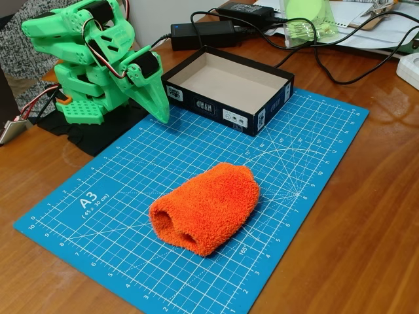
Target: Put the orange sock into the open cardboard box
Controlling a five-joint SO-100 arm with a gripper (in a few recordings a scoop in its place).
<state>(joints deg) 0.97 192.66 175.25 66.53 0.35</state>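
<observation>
Gripper (159, 112) closed, empty, above mat (314, 157)

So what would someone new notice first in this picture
The orange sock stands out most, lying in the middle of the blue cutting mat. Next comes the bright green robot arm, folded at the mat's upper left, end effector pointing down beside the empty cardboard box.

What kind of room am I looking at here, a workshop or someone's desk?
Probably a home or hobby desk: a wooden table with a blue cutting mat, power adapters and cables at the back, papers, and a small green arm.
</observation>
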